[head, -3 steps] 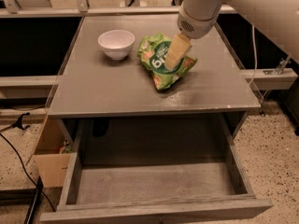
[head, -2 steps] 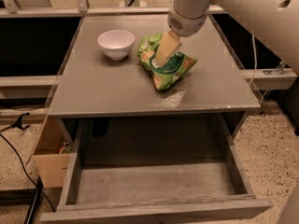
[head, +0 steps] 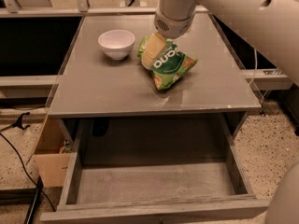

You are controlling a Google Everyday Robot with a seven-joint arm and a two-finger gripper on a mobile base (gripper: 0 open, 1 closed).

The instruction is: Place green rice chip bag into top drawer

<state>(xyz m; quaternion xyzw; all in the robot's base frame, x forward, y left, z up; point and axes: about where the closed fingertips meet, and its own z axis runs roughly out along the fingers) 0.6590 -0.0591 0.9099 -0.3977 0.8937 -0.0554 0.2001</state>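
The green rice chip bag lies crumpled on the grey tabletop, right of centre, with its dark green label facing up. My gripper hangs from the white arm at the top of the view and hovers open above the bag's upper left part, covering that end. The top drawer stands pulled out below the table's front edge. Its bare grey bottom is empty and its plank front is at the bottom of the view.
A white bowl stands on the tabletop just left of the bag. A cardboard box and a black cable are on the floor at the left. My white arm crosses the upper right.
My gripper has moved left above the bag, from its middle to its upper left end. The bag, the bowl and the drawer have not moved.
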